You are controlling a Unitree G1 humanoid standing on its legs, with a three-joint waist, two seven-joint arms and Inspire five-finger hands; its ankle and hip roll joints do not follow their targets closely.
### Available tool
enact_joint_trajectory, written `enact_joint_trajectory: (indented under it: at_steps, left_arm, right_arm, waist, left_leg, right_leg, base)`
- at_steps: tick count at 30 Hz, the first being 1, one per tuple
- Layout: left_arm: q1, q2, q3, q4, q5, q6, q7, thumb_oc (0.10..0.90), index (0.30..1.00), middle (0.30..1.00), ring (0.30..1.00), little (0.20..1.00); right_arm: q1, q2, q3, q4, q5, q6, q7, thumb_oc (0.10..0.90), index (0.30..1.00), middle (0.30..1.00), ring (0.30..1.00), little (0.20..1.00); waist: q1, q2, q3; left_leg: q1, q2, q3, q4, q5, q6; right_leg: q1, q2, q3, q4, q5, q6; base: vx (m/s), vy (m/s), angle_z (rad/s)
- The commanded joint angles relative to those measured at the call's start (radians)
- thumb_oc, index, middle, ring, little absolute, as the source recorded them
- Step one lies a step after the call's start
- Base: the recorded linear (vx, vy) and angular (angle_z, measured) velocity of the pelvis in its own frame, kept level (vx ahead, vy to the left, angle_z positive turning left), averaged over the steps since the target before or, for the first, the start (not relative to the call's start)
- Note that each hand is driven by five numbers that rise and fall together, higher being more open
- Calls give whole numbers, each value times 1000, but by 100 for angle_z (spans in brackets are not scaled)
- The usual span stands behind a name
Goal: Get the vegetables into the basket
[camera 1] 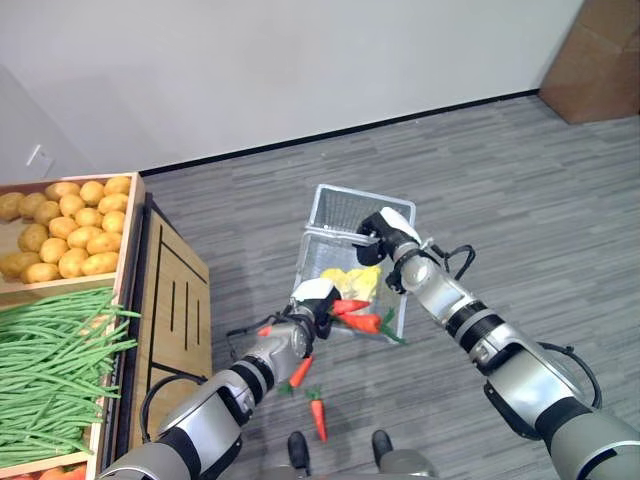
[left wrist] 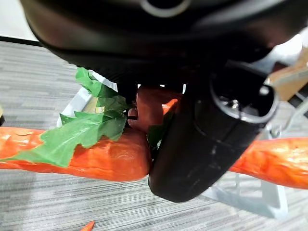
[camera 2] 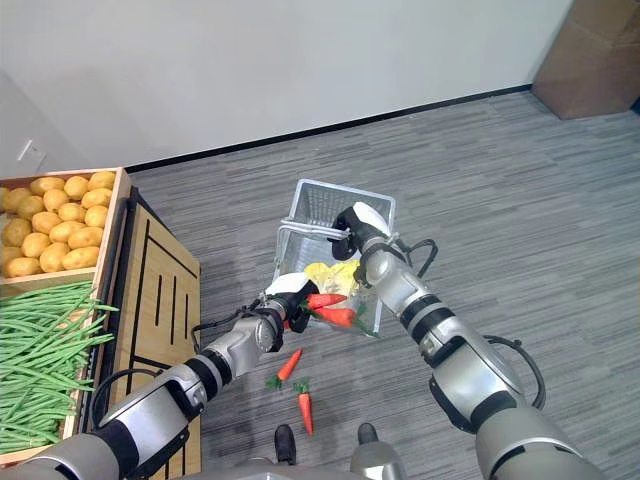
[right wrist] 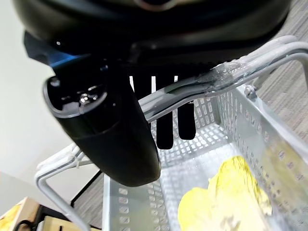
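Two silver-grey robot arms reach forward. The left hand (camera 1: 312, 308), entering from seven o'clock, has its fingers curled in a grip. The right hand (camera 1: 385, 232), entering from four o'clock, has its fingers hooked around a handle.

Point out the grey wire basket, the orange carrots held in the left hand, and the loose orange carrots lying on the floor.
Grey wire basket (camera 1: 345, 203): left eye view, far rim.
Orange carrots in the left hand (camera 1: 358, 320): left eye view, body of the lower carrot.
Loose orange carrots on the floor (camera 1: 319, 418): left eye view, body of the nearer carrot.
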Motion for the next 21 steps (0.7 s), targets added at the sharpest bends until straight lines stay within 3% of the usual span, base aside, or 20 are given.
enact_joint_trajectory:
  at_steps: [1,8,21]
  left_arm:
    - [-130,-33,-36,95,61,-14,32,400,300,300,300,300]
    - [-156,8,-24,-8,83,-18,8,400,300,300,300,300]
    - [-160,-5,-28,-158,96,-28,-18,400,300,300,300,300]
  right_arm:
    - [-153,41,-52,-135,-33,-112,-74,400,300,300,300,300]
    - [-46,57,-23,-167,-80,-98,-18,400,300,300,300,300]
    - [40,79,-7,-176,-102,-93,18,400,300,300,300,300]
  waist:
    - [14,-37,-58]
    - [12,-12,-45]
    - [11,9,-27]
  left_leg:
    - [106,11,-3,2,-122,-45]
    - [99,10,7,2,-120,-46]
    - [90,4,-1,2,-115,-47]
  right_leg:
    - [-19,-42,-41,35,-30,40]
    - [-27,-47,-41,29,-23,44]
    - [-26,-51,-50,19,-17,44]
  base:
    - [-18,-15,-8]
    - [-8,-5,-8]
    - [0,0,0]
